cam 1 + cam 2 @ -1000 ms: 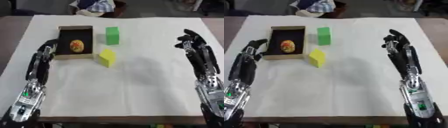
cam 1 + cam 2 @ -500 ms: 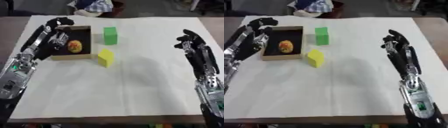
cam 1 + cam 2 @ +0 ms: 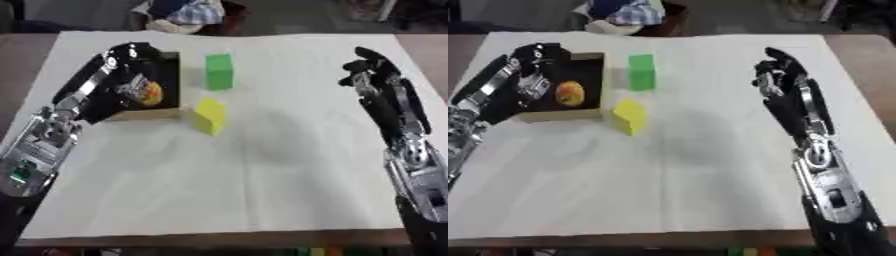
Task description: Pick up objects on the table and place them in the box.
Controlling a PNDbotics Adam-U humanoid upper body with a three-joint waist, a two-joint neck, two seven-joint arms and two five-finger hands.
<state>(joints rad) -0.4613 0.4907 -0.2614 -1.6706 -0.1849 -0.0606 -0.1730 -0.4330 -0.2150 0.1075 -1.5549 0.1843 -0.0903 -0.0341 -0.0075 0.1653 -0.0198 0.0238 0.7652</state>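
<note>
Yellow block (image 3: 210,115) beside cardboard box (image 3: 172,85)

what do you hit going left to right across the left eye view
left hand over the box → orange-yellow object in the box → yellow block and green block, nearly level → right hand

box (image 3: 562,116): left side hidden behind left hand (image 3: 131,55) and forearm
orange-yellow object (image 3: 569,93) in box: blurred, kind unclear
left hand fingers: smeared, curl can't be read
both forearms: cut off at picture edge
cloth heap (image 3: 179,13): far edge, cropped, unclear
</note>
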